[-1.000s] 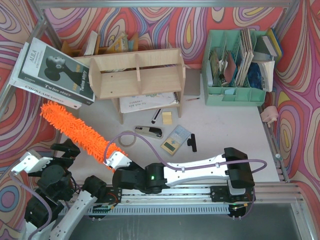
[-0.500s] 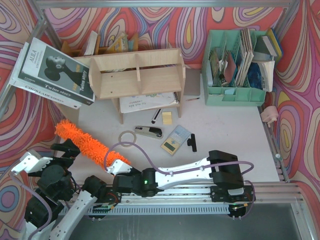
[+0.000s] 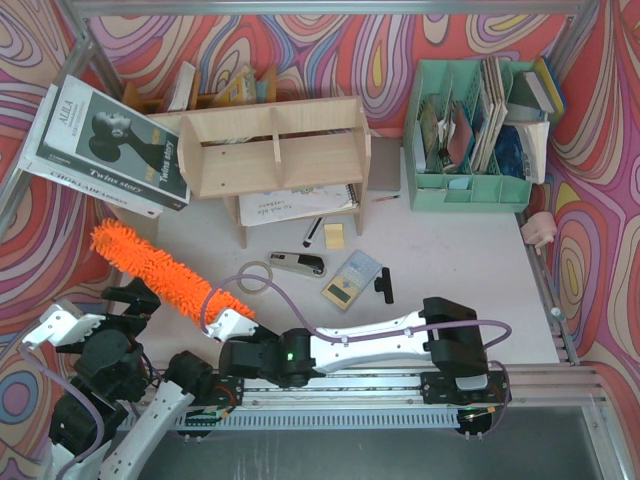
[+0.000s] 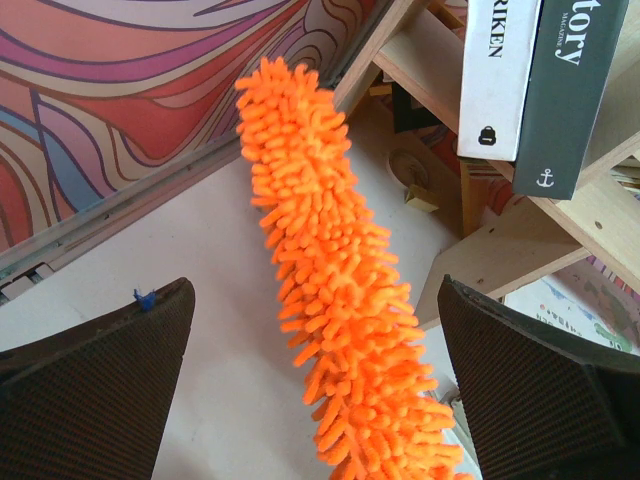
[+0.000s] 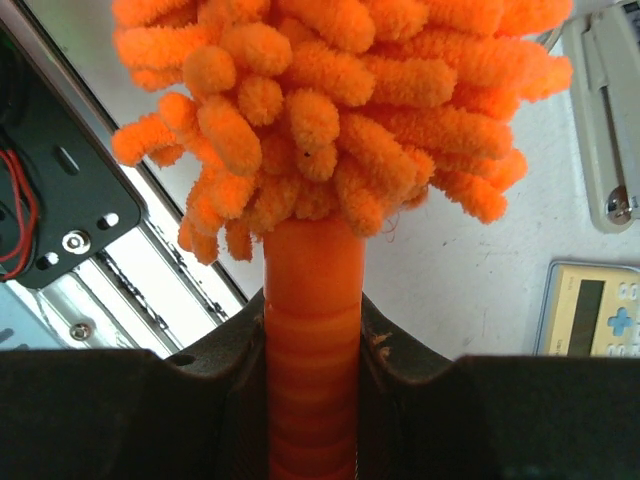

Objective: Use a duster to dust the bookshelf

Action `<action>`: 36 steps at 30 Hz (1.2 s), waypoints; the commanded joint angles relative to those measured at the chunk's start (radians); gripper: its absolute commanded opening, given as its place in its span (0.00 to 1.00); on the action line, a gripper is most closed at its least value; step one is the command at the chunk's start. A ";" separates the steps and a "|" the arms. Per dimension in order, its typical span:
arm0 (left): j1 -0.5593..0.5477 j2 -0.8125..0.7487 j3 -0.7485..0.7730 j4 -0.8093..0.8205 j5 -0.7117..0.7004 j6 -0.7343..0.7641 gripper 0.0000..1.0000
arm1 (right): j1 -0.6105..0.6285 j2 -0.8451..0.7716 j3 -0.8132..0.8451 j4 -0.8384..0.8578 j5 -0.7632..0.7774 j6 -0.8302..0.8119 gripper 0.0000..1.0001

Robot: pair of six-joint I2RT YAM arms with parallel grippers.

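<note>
The right end effector was clamped shut on the duster's thin orange handle. In the right wrist view the handle ran straight up from between the two fingers at the bottom of the frame, and the fluffy head began just above them. From that grip, at the lower centre-left of the top view, the duster stretched away on a diagonal. Its long axis ran up and to the left, and its free tip pointed at the upper left of the frame.

The left end effector sat just below and left of the duster's middle in the top view, its jaws spread wide with nothing gripped. In the left wrist view the orange head ran up the centre of the frame, beyond and between the two dark fingers. Whether the head touched the table could not be told.

The bookshelf stood at the upper centre of the top view, up and to the right of the duster's tip and apart from it.
</note>
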 commanded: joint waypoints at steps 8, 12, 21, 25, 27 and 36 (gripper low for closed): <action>0.004 -0.002 0.002 -0.001 -0.022 0.003 0.98 | -0.055 -0.005 -0.037 0.059 -0.039 0.027 0.00; 0.003 0.000 0.002 -0.001 -0.021 0.004 0.98 | -0.062 0.030 -0.067 0.053 -0.054 0.040 0.00; 0.004 -0.001 0.002 0.001 -0.022 0.004 0.98 | -0.062 0.002 -0.113 0.018 -0.012 0.072 0.00; 0.004 0.002 0.003 0.000 -0.021 0.005 0.98 | -0.056 -0.075 -0.151 -0.022 0.025 0.082 0.00; 0.004 0.002 0.003 -0.001 -0.023 0.005 0.98 | -0.046 -0.124 -0.194 -0.054 0.055 0.091 0.00; 0.004 0.004 0.002 0.003 -0.024 0.006 0.98 | 0.039 -0.376 -0.412 -0.281 0.246 0.220 0.00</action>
